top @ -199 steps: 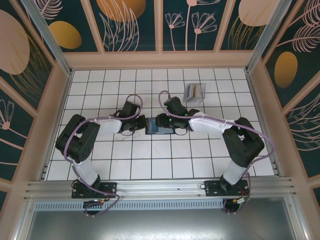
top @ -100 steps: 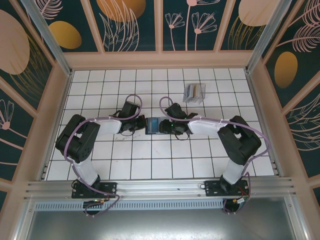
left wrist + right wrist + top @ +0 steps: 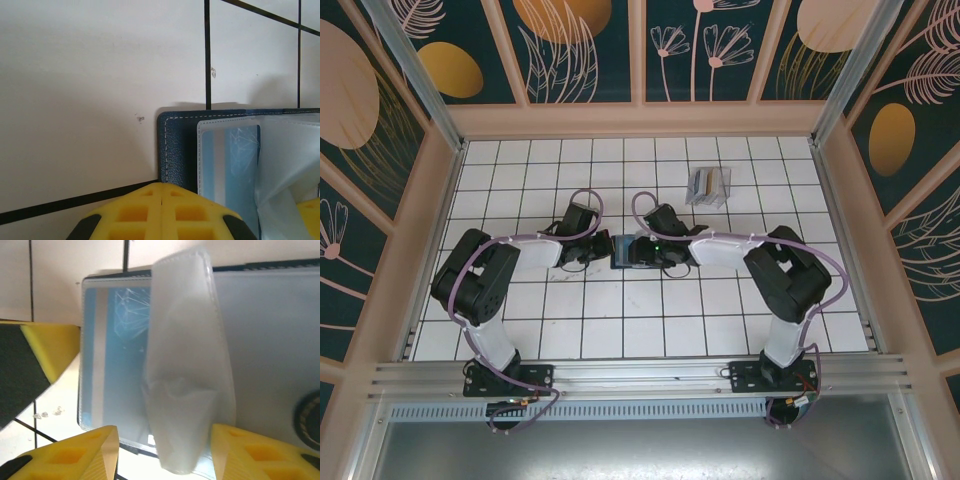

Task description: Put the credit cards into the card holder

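While the right end effector stands open, yellow fingers straddling a clear sleeve of the card holder, the left end effector is closed at the card holder's edge. The card holder lies open near the table's middle; the credit cards stand in a clear tray toward the far edge.

The left arm and the right arm are folded at the elbow and stretched inward, low, so that the left gripper and the right gripper are set tip toward tip. The left fingers are pressed together; the right fingers are held apart.
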